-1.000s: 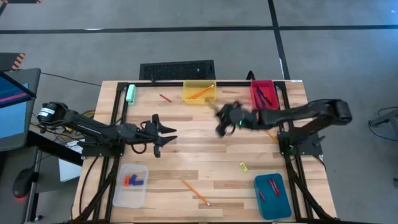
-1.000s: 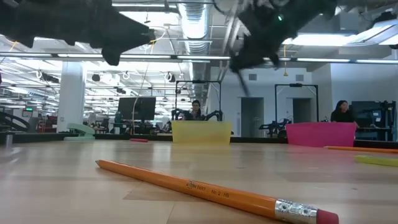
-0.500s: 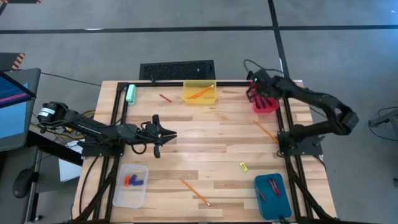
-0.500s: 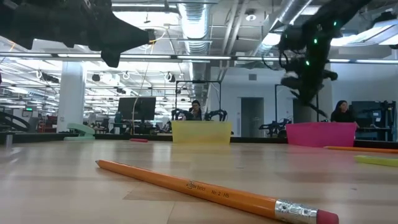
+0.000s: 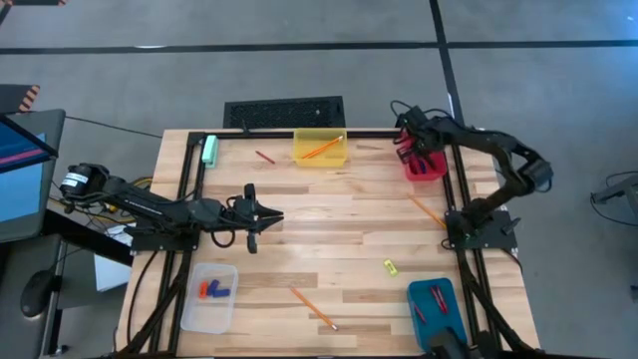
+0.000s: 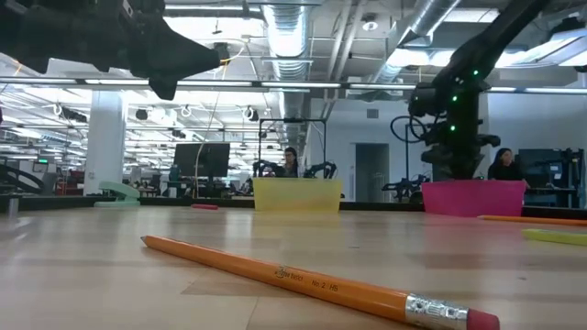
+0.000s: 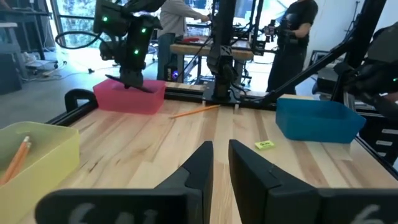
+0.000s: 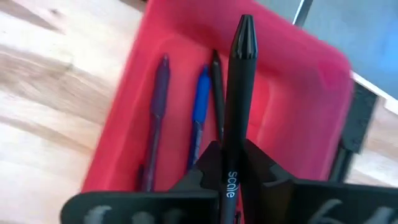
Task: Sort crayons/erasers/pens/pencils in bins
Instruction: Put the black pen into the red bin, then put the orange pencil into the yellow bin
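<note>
robotics lab in an open-plan industrial hall: exposed ceiling ducts (image 6: 286, 32) and strip lights, concrete floor (image 5: 299, 60) with taped lines, wood tabletop (image 5: 329, 229) on a black frame, people (image 6: 290, 161) seated at workstations behind, a monitor (image 6: 203, 158), and what look like more robot rigs (image 7: 224, 56) further back

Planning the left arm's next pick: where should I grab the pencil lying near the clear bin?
Take the pencil at mid-shaft, coming straight down, jaws across its width. It lies flat and diagonal on bare wood, clear of the clear bin, so turn the wrist to match its slant.
</note>
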Robot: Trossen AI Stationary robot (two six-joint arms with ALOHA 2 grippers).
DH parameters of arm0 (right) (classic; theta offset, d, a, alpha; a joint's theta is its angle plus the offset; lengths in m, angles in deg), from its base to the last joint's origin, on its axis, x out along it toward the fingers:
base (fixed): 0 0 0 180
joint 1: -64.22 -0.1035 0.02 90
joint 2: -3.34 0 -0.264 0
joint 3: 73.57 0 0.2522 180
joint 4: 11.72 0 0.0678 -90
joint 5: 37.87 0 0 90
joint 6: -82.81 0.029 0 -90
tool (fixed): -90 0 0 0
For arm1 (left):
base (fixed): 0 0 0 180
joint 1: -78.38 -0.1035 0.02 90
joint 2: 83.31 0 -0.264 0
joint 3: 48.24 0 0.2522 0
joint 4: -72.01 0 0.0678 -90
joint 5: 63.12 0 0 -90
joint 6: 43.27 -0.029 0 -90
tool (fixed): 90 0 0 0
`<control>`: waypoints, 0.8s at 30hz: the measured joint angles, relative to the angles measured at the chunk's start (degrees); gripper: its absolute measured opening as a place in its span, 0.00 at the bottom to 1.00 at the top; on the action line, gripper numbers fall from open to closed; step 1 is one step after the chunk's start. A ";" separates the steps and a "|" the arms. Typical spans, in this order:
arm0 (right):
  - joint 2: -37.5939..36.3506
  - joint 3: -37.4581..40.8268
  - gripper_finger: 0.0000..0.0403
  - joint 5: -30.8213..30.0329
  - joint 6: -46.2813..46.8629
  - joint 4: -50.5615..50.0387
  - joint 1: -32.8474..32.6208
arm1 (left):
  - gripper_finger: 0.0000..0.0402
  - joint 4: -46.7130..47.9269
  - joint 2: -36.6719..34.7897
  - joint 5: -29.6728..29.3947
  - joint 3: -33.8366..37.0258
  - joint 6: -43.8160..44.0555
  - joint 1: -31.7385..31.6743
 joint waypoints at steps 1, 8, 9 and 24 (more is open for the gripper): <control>0.69 -0.06 0.08 0.02 0.22 0.09 0.13 | 0.10 0.00 0.00 0.02 0.00 0.02 0.00; 4.80 -0.48 0.10 1.09 0.32 0.07 -0.02 | 0.10 0.26 0.00 0.01 0.00 0.04 0.00; 4.97 -0.66 0.10 1.06 0.35 0.37 -0.25 | 0.10 0.28 0.00 -0.01 0.00 0.04 0.00; 0.03 -0.67 0.44 -3.37 0.97 -0.91 -0.53 | 0.10 0.61 0.00 -0.17 0.00 0.12 0.02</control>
